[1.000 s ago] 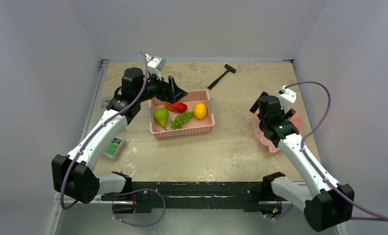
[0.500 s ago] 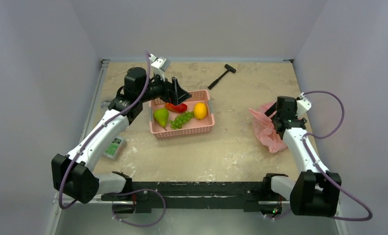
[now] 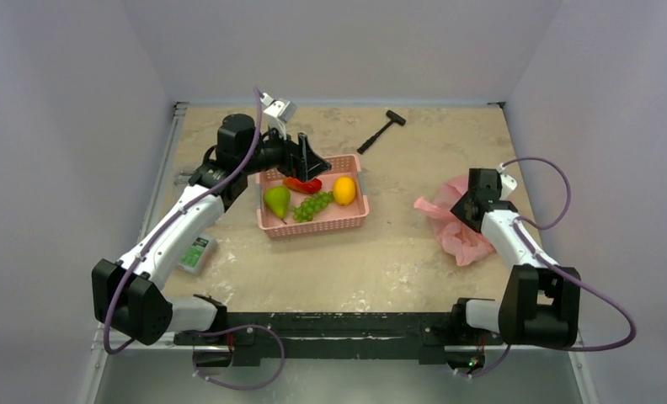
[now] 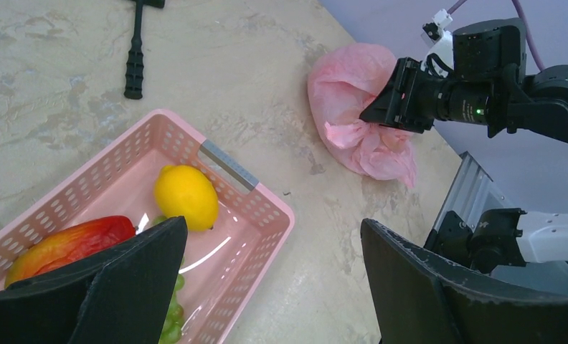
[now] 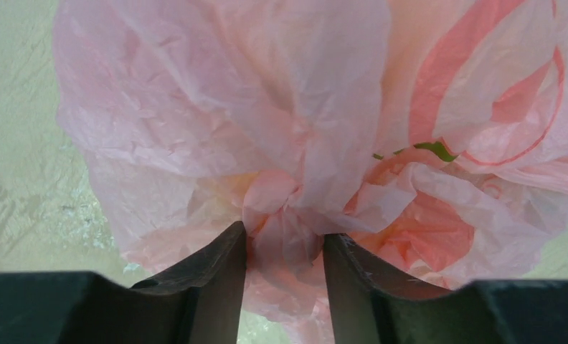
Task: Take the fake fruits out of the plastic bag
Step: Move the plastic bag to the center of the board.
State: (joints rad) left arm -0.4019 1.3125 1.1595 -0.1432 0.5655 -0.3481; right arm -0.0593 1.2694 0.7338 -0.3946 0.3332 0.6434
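Note:
The pink plastic bag point(image 3: 458, 231) lies crumpled at the right of the table. My right gripper point(image 3: 460, 208) is low at its edge. Its two fingers pinch a bunched fold of the film point(image 5: 283, 240), which fills the gap between them. What is inside the bag point(image 5: 216, 107) stays hidden. A red fruit point(image 3: 303, 183) and an orange-yellow oval fruit point(image 3: 344, 190) lie in the pink basket point(image 3: 313, 229). My left gripper point(image 3: 305, 162) hovers over the basket's back edge, wide open and empty point(image 4: 272, 226). The left wrist view also shows the bag point(image 4: 353, 86) with the right gripper point(image 4: 373, 117) on it.
A green pear point(image 3: 276, 200) and green grapes point(image 3: 312, 204) share the basket point(image 4: 267, 208) with the red fruit point(image 4: 73, 240) and the yellow one point(image 4: 186, 197). A black hammer point(image 3: 381, 130) lies at the back. A small green-labelled box point(image 3: 196, 252) sits near the left arm.
My right gripper dropped from above the bag to its edge and closed on a fold. The left arm barely shifted.

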